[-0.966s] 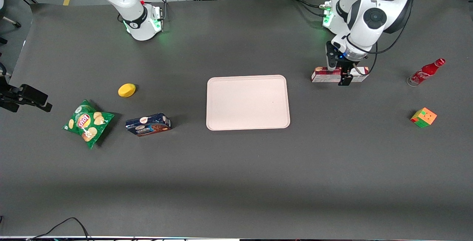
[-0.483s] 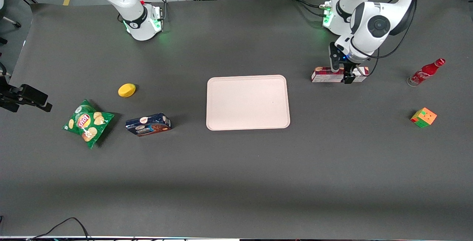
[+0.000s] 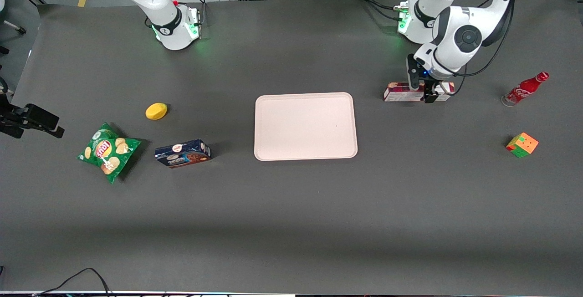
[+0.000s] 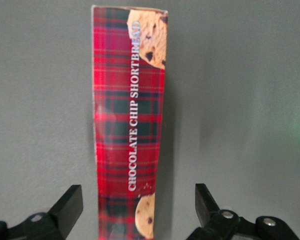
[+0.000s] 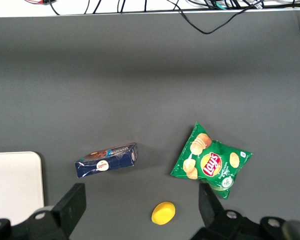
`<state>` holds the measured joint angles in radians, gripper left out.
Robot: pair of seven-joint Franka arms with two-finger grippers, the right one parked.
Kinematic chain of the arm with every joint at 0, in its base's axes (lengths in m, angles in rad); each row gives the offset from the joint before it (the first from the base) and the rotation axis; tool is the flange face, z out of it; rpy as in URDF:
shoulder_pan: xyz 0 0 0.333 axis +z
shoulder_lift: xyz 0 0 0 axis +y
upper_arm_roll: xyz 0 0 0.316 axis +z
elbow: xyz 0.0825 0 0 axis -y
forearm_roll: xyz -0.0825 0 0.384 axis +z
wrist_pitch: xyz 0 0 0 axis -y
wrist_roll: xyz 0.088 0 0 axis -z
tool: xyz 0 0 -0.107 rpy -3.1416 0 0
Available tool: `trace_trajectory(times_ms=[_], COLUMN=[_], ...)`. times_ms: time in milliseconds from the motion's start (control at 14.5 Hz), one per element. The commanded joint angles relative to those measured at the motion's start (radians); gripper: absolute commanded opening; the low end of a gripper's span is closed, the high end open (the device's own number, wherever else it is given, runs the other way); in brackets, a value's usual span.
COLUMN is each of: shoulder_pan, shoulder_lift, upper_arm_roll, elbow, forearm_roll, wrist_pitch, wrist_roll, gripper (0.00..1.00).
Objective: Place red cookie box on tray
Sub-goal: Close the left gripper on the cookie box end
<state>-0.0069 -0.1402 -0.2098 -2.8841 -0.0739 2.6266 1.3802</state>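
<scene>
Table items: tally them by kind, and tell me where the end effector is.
Cookie boxes: 2, the red cookie box and blue box
Tray: 1
Chip bag: 1
Lemon: 1
Soda bottle: 1
Puzzle cube: 1
Total: 7
End effector open, straddling the red cookie box.

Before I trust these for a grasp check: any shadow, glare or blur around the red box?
Front view: even light, the red cookie box sharp, the arm casting a soft shadow beside it. Left wrist view: the box's print is readable with a slight sheen, and the gripper straddles it, jaws open and a little soft.
</scene>
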Motion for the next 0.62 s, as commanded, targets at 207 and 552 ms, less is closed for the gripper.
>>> trace_trajectory(times_ms=[207,552], shoulder_pan=[-0.002,-0.001], shoulder_lift=[0.021,0.021], upper_arm_roll=[0.0,0.003], elbow=[-0.075,-0.046], forearm_roll=[-0.018,-0.018], wrist_pitch=[0.122,0.113], wrist_roll=[0.029,0.031], gripper=[0.6,0.01])
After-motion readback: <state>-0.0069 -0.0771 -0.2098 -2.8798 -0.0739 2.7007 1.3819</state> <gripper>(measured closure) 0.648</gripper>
